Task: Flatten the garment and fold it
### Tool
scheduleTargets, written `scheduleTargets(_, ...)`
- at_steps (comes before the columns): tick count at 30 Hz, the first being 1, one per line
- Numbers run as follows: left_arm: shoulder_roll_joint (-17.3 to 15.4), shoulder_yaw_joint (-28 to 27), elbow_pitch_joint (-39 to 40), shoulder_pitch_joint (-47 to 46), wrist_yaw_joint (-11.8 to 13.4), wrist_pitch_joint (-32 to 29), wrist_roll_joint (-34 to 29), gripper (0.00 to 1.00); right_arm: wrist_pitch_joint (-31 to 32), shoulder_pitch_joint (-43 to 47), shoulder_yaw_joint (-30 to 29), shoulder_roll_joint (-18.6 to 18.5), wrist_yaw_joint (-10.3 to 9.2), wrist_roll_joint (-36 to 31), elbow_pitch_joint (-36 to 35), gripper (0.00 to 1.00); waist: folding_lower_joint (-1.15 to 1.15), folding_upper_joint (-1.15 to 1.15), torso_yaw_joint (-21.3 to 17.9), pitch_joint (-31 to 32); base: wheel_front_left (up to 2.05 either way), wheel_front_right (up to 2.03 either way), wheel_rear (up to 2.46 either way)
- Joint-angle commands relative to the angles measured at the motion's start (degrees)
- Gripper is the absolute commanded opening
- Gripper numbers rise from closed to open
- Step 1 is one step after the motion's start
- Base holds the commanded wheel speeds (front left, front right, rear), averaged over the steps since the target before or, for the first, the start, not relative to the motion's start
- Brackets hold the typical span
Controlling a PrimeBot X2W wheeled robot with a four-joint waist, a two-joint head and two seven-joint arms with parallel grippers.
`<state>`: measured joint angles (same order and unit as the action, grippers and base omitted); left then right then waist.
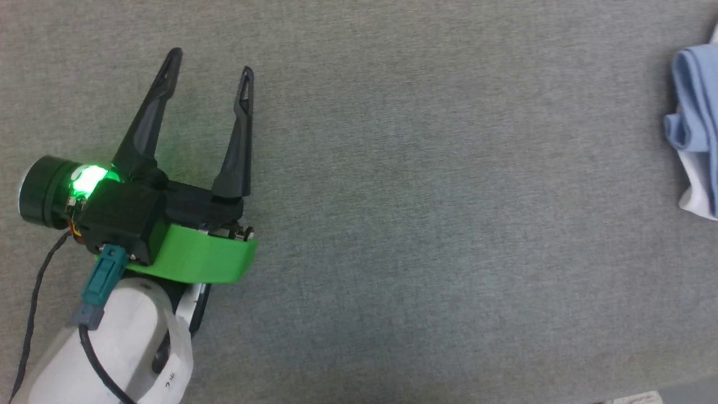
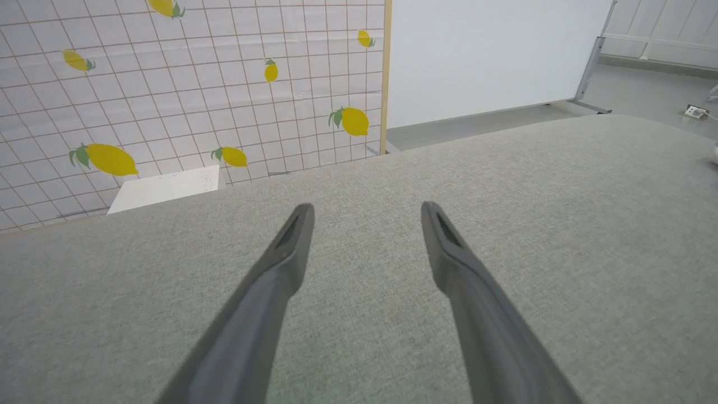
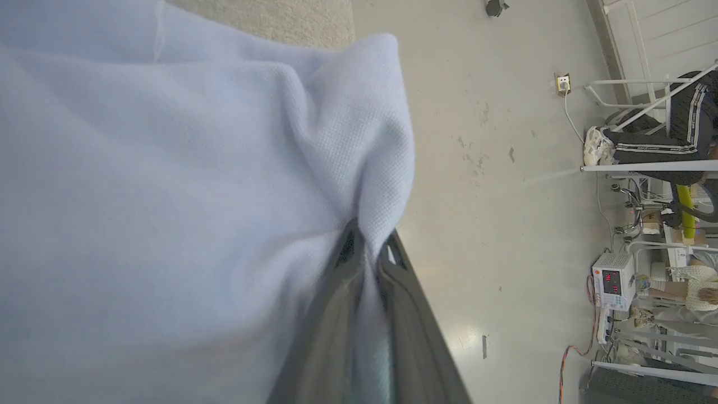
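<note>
Two long dark fingers of the left gripper [image 1: 212, 60] are standing well apart, gripping nothing, and hovering over a grey woven felt-like table surface [image 1: 420, 224]. A green plastic collar [image 1: 196, 258] is wrapping the wrist behind them, and a green light [image 1: 88, 178] is glowing on the housing. A wide stretch of that grey surface is lying between this gripper and the light blue soft knit garment [image 1: 695, 95], which is sitting bunched at the right edge of the head view, cut off by the frame. A white fabric panel [image 1: 693, 196] is showing at its lower end.

Seen from the left wrist, the left gripper [image 2: 366, 206] is pointing across the table surface [image 2: 505, 224] toward a tiled wall panel printed with yellow lemons [image 2: 168, 84], a plain white board [image 2: 493, 56] and a flat white box [image 2: 162, 188].

Seen from the right wrist, the right gripper [image 3: 370, 238] is pinching a fold of the garment [image 3: 168, 168] between its closed fingers. The fine knit cloth is draping in soft creases across the left of that view, hanging above a pale glossy floor [image 3: 493, 168]. A white bench unit with red digits [image 3: 611, 280] is standing beyond.
</note>
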<state>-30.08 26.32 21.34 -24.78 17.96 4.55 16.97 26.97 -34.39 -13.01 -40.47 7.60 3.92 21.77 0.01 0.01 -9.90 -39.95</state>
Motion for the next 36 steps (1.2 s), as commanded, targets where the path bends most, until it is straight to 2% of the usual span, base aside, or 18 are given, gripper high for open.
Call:
scheduleTargets(1, 0.1, -0.5, 0.3, -0.9, 0.4, 0.3, 0.5, 1.00, -0.9, -1.4, -0.3, 0.2, -0.11, -0.4, 1.0, 0.00, -0.01, -0.01, 0.6, -0.3, 0.00, 0.00, 0.00)
scheduleTargets(4, 0.7, -1.2, 0.6, -0.8, 1.2, 1.5, 0.9, 1.00, -2.4, -2.2, -0.6, 0.3, -0.11, -0.8, 2.9, 0.03, -0.01, -0.01, 0.9, -0.4, 0.00, 0.00, 0.00)
scheduleTargets(5, 0.8, -1.4, 0.6, -0.8, 1.5, 1.8, 0.8, 1.00, -3.0, -2.5, -0.6, 0.3, -0.11, -1.1, 3.5, 0.35, -0.01, -0.01, 1.0, -0.4, 0.00, 0.00, 0.00)
scheduleTargets(6, 0.9, -1.6, 0.6, -0.7, 1.7, 2.2, 0.8, 1.00, -3.8, -2.9, -0.4, 0.2, -0.11, -1.4, 4.0, 0.79, -0.01, -0.01, 1.1, -0.2, 0.00, 0.00, 0.00)
scheduleTargets(7, 0.9, -1.7, 0.5, -0.7, 1.9, 2.5, 0.6, 1.00, -4.2, -3.2, -0.3, 0.1, -0.11, -1.6, 4.5, 1.00, -0.01, -0.01, 1.2, 0.0, 0.00, 0.00, 0.00)
scheduleTargets(14, 0.6, -0.9, -2.2, 0.0, 3.4, 3.6, -2.4, 1.00, -6.7, -4.2, 0.2, -0.6, -0.11, -2.2, 7.6, 1.00, -0.01, -0.01, 2.1, 3.9, 0.00, 0.00, 0.00)
scheduleTargets(21, 2.9, -0.6, -5.2, 3.4, 4.0, 6.3, 0.4, 1.00, -10.3, -3.2, 0.1, 1.3, -0.11, -0.1, 8.1, 1.00, -0.01, -0.01, 3.2, 11.8, 0.00, 0.00, 0.00)
scheduleTargets(25, 4.2, -1.4, -6.8, 6.9, 4.1, 7.8, 3.5, 1.00, -13.1, -0.6, -0.7, 4.5, -0.11, 2.7, 5.3, 1.00, -0.01, -0.01, 4.4, 17.3, 0.00, 0.00, 0.00)
scheduleTargets(29, 4.7, -3.2, -7.3, 10.9, 4.1, 9.0, 6.5, 1.00, -15.7, 3.7, -1.2, 8.9, -0.11, 5.4, -0.8, 1.00, -0.01, -0.01, 5.5, 22.1, 0.00, 0.00, 0.00)
scheduleTargets(33, 5.1, -5.2, -7.3, 14.9, 4.2, 9.7, 8.7, 1.00, -16.8, 9.4, -0.3, 15.0, -0.11, 8.0, -9.2, 1.00, -0.01, -0.01, 6.5, 25.9, 0.00, 0.00, 0.00)
scheduleTargets(36, 5.4, -5.5, -7.1, 17.7, 3.1, 10.0, 10.0, 1.00, -17.5, 15.8, 0.9, 19.7, -0.11, 8.7, -17.6, 1.00, -0.01, -0.01, 7.9, 28.2, 0.00, 0.00, 0.00)
